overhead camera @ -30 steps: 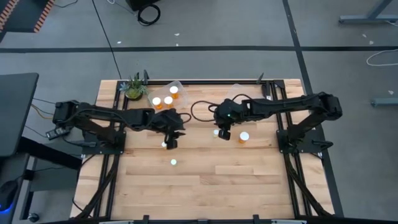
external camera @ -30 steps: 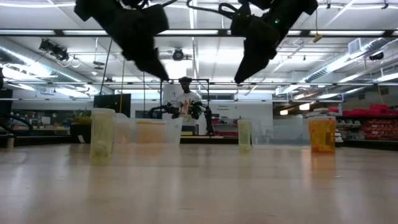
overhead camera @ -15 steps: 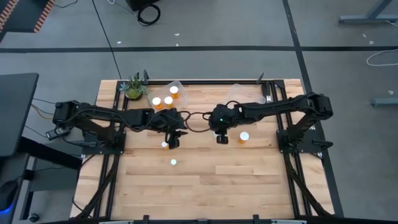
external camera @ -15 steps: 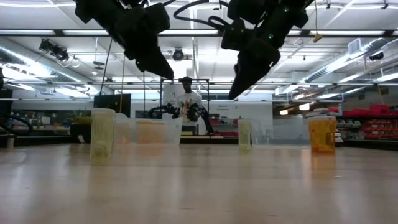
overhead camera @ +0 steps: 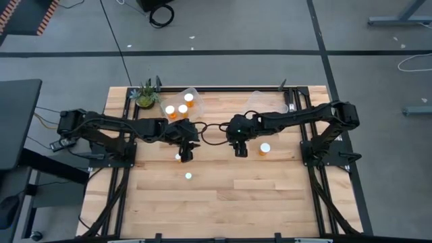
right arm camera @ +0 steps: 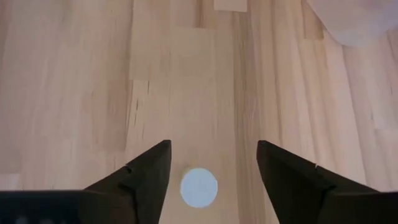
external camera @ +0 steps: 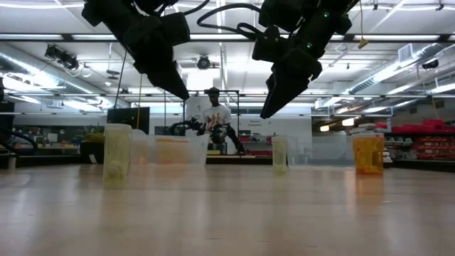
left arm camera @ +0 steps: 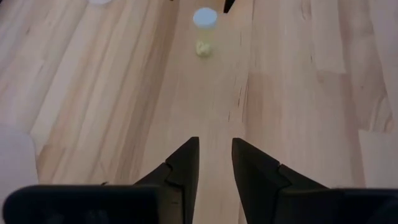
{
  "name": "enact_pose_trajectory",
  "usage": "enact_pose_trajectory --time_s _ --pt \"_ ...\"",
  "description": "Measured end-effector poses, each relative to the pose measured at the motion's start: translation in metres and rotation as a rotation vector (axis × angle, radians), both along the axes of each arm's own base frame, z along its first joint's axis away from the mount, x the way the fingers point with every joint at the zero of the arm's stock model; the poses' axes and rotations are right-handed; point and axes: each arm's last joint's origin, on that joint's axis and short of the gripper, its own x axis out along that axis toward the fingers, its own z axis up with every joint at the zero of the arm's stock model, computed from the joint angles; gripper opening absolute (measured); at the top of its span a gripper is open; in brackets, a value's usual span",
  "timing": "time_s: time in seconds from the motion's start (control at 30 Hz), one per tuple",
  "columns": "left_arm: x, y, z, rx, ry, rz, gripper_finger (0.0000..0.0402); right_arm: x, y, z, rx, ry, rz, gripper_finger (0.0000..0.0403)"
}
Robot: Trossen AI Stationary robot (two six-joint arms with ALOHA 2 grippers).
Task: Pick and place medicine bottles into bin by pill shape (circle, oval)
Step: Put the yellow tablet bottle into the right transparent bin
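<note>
My right gripper (overhead camera: 239, 150) is open and hangs above a small bottle, whose white cap (right arm camera: 199, 186) shows between its two fingers from above. In the low view the gripper (external camera: 266, 110) is clear above that pale bottle (external camera: 280, 153). My left gripper (overhead camera: 183, 152) hangs over the table, fingers a narrow gap apart (left arm camera: 215, 152), empty. A pale yellow bottle (left arm camera: 205, 22) stands ahead of it. An orange bottle (overhead camera: 265, 148) stands right of my right gripper. Two small bottles (overhead camera: 178, 157) (overhead camera: 188, 176) stand near my left gripper.
A clear bin (overhead camera: 181, 101) at the far left holds three orange bottles. A second clear bin (overhead camera: 260, 101) stands at the far right, and a small green plant (overhead camera: 146, 96) at the far left corner. A person stands in the room beyond (external camera: 213, 114).
My right gripper has gone down, and now stands over the small bottle that showed beside it before. The bottles have stayed where they were.
</note>
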Motion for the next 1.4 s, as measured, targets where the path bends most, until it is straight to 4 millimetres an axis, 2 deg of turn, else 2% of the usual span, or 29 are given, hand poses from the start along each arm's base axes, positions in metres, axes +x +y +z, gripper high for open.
enact_pose_trajectory --time_s 0.17,0.63,0.87,1.27,1.4 --pt "0.0 0.0 0.0 0.021 0.003 -0.021 0.0105 -0.001 0.0 -0.002 0.014 -0.003 -0.005 0.0235" --pt "0.001 0.0 0.001 0.02 -0.016 -0.019 0.0102 -0.018 0.001 -0.043 0.038 0.013 -0.033 0.0227" --pt "0.002 0.0 0.002 0.02 -0.022 -0.02 0.01 -0.019 -0.001 -0.048 0.026 -0.02 -0.038 0.0224" --pt "0.002 0.0 0.002 0.02 -0.021 -0.019 0.0096 -0.019 -0.001 -0.048 0.028 -0.022 -0.043 0.0145" --pt "0.002 0.0 0.002 0.02 -0.021 -0.019 0.01 -0.02 -0.001 -0.045 0.019 -0.029 -0.05 0.0132"
